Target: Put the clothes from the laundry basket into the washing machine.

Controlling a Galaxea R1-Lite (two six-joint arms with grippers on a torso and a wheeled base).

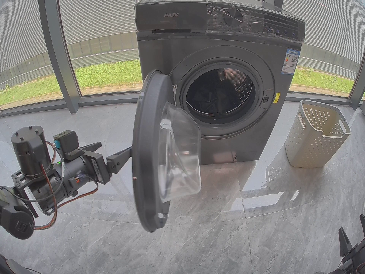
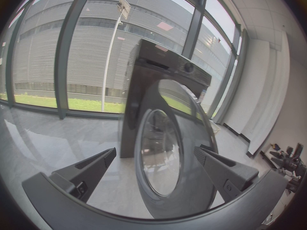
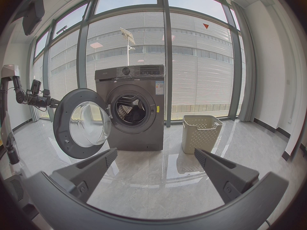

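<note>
The grey washing machine (image 1: pixel 216 84) stands on the floor with its round door (image 1: pixel 152 149) swung wide open toward me. Dark clothes (image 1: pixel 213 99) lie inside the drum. The cream laundry basket (image 1: pixel 317 134) stands to the machine's right, and I can see into it from above. My left gripper (image 1: pixel 114 155) is open, its fingertips (image 1: pixel 127 153) at the outer face of the door. In the left wrist view the door (image 2: pixel 166 157) sits between the spread fingers (image 2: pixel 96 163). My right gripper (image 3: pixel 155 158) is open and holds nothing, low and well back from the machine (image 3: pixel 134 106) and the basket (image 3: pixel 201 133).
Glass window walls with dark frames (image 1: pixel 57 46) run behind the machine. Polished grey floor tiles (image 1: pixel 228 225) lie open in front of the machine and basket. A white wall (image 3: pixel 278 67) closes the room on the right.
</note>
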